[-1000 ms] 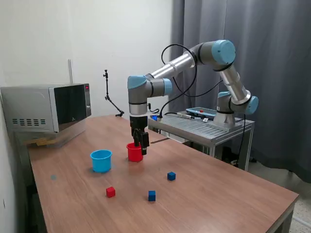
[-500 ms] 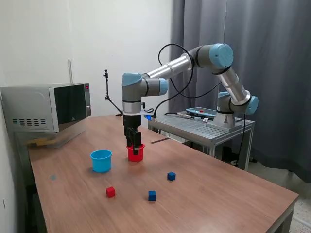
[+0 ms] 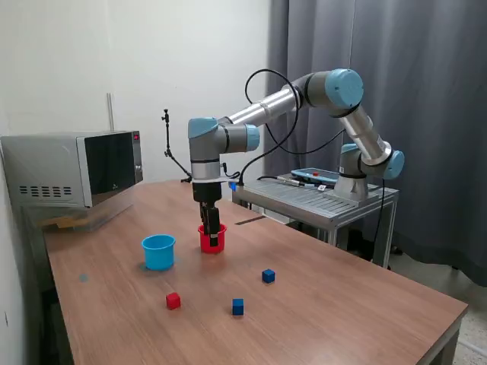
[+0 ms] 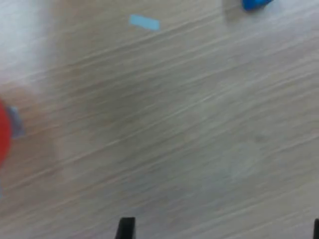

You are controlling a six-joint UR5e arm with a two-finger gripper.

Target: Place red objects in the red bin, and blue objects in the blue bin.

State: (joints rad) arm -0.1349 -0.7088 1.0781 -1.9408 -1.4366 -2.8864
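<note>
In the exterior view my gripper [image 3: 213,230] hangs straight down at the rim of the red bin [image 3: 205,244], a small red cup. The blue bin [image 3: 158,252] stands just to the exterior view's left of it. One red cube [image 3: 173,301] and two dark blue cubes [image 3: 238,306] [image 3: 268,276] lie on the table nearer the camera. The wrist view is blurred. It shows my gripper [image 4: 221,230] with its fingertips [image 4: 125,226] far apart over bare wood and nothing between them. An edge of the red bin [image 4: 3,132] and a bit of a dark blue cube [image 4: 256,4] show there.
A microwave [image 3: 72,169] sits at the table's far corner on the exterior view's left. A thin black stand [image 3: 171,156] rises behind the cups. The arm's base stands on a metal cart [image 3: 319,196] beside the table. A light blue tape strip [image 4: 144,22] lies on the wood.
The arm has swung toward the exterior view's left, carrying the gripper from the red bin's right side to above its rim. The cubes and cups have not moved.
</note>
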